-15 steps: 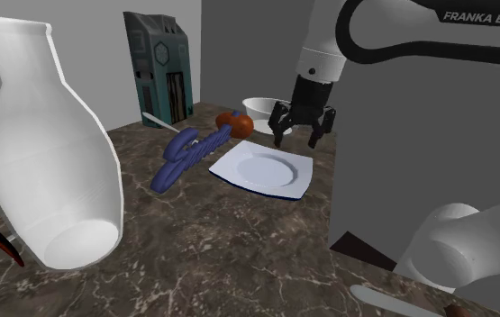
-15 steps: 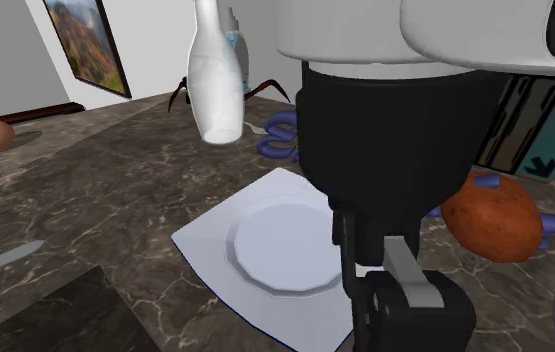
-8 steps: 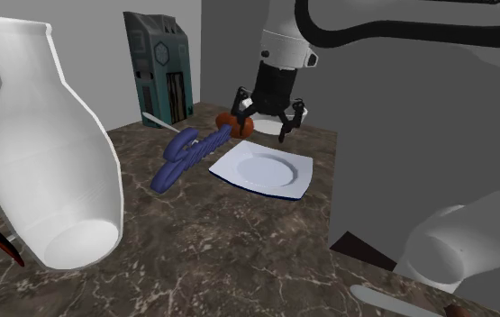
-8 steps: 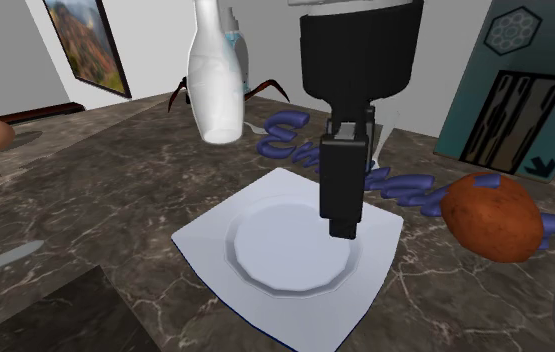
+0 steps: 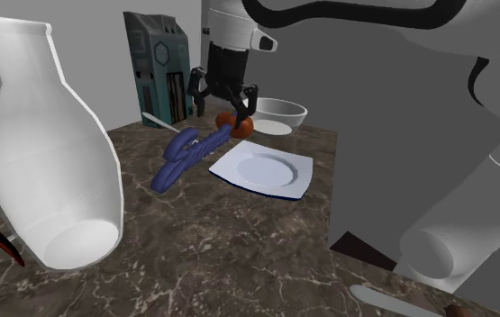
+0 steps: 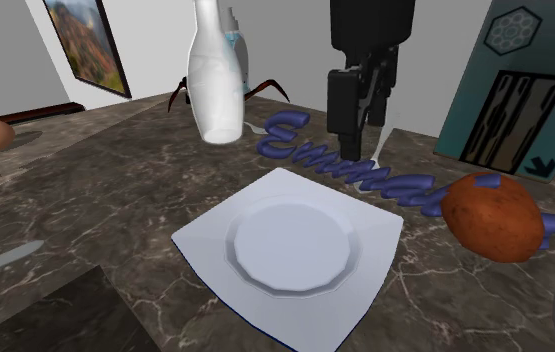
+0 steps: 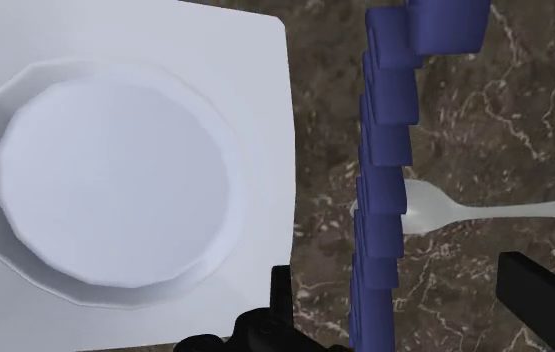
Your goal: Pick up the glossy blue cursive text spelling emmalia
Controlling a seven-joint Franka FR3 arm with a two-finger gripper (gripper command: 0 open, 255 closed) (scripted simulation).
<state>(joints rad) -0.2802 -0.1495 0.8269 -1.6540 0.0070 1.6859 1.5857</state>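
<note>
Wrist view, lettering: standing upright on the marbled counter, running just beside the white plate, passing over the bowl of a white spoon.
Lettering in the shoulder view: sitting left of the plate, stretching toward the far wall.
Handling: probably being light, stiff and slick, judging by the gloss; thin loops likely snapping under a hard squeeze.
Hold: looking best across the narrow width of the strip, near its middle, pressing on the two long sides.
Pincer: hanging spread wide above the strip, straddling it from overhead, touching nothing, carrying nothing.
</note>
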